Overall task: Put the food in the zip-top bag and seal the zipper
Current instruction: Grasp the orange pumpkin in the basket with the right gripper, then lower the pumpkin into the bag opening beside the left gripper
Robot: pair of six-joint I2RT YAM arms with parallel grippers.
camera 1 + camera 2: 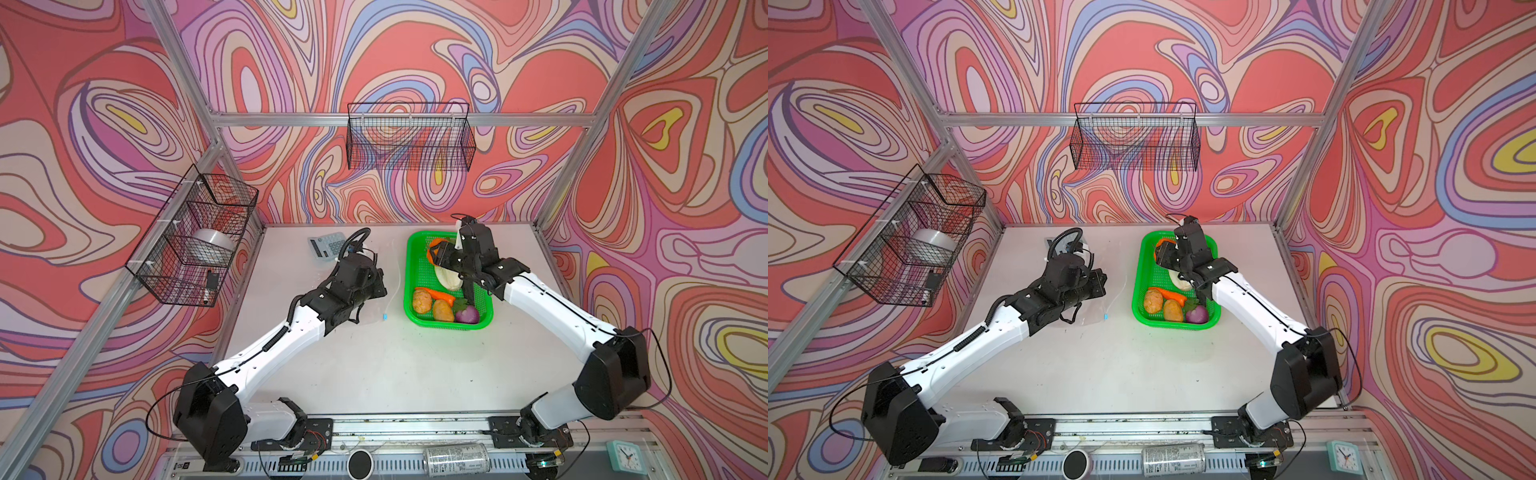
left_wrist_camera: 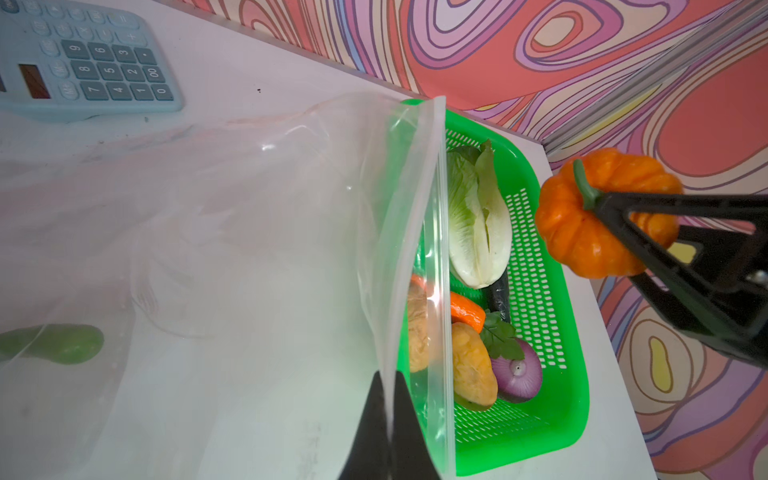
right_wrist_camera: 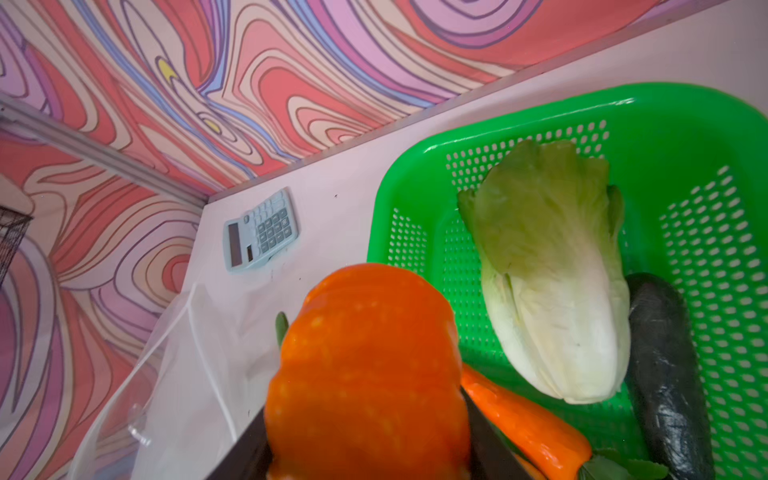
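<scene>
Ribbed glossy pumpkin (image 2: 573, 239), crinkly clear bag (image 2: 249, 232)

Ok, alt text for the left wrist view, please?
The left tool pinches a clear zip-top bag by its zip edge; beyond it the right tool holds a small orange pumpkin near a green basket containing napa cabbage, carrot, potatoes and purple onion. A pale-blue calculator lies on the white table.
</scene>
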